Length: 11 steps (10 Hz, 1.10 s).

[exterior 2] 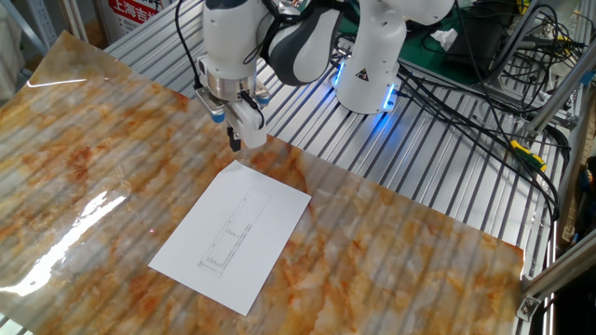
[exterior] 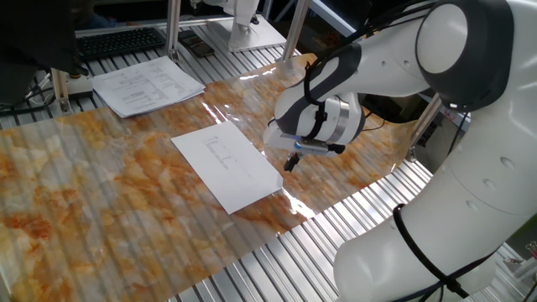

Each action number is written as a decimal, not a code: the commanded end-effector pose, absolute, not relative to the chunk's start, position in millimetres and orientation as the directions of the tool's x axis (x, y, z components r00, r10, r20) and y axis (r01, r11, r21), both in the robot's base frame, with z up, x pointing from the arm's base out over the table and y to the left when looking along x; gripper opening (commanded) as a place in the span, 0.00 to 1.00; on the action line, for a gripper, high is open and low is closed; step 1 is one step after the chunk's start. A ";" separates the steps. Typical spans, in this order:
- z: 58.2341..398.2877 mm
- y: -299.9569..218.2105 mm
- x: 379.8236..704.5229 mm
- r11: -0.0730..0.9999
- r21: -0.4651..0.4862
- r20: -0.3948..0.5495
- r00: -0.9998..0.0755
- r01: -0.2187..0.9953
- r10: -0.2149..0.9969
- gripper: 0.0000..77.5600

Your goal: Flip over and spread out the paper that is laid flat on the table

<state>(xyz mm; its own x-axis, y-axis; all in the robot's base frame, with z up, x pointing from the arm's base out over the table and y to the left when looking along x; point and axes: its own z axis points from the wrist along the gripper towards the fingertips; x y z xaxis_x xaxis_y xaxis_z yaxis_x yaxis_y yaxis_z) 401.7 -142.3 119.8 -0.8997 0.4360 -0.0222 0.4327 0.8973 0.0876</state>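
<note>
The paper (exterior: pixel 226 166) is a single white sheet lying flat on the orange-and-grey marbled table (exterior: pixel 101 201), faint printed lines facing up. It also shows in the other fixed view (exterior 2: pixel 231 234). My gripper (exterior: pixel 291 163) hangs just above the table, a short way off the sheet's near right corner. In the other fixed view the gripper (exterior 2: pixel 235 140) is just beyond the sheet's far corner, apart from it. Its fingers look closed together and hold nothing.
A stack of densely printed pages (exterior: pixel 148 84) lies at the table's back left. A keyboard (exterior: pixel 117 40) sits behind it. Bare metal slats (exterior: pixel 327 226) run past the plastic sheet's edge. The robot base (exterior 2: pixel 368 65) and cables (exterior 2: pixel 484 102) stand at the right side.
</note>
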 end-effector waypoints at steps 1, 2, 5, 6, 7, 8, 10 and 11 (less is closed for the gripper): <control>102.7 -139.2 404.8 0.885 0.087 -0.035 -0.886 0.458 0.462 0.00; 101.9 -139.6 405.0 0.887 0.077 -0.036 -0.888 0.456 0.459 0.00; 99.4 -140.6 405.2 0.888 0.059 -0.043 -0.888 0.456 0.459 0.00; 91.3 -142.6 405.4 0.890 0.051 -0.053 -0.888 0.454 0.456 0.00; 89.9 -142.7 405.4 0.889 0.046 -0.052 -0.888 0.456 0.458 0.00; 89.3 -142.5 405.0 0.888 0.047 -0.051 -0.887 0.457 0.459 0.00; 88.3 -142.1 404.4 0.888 0.044 -0.053 -0.887 0.457 0.459 1.00; 88.3 -142.1 404.4 0.888 0.044 -0.053 -0.887 0.457 0.459 1.00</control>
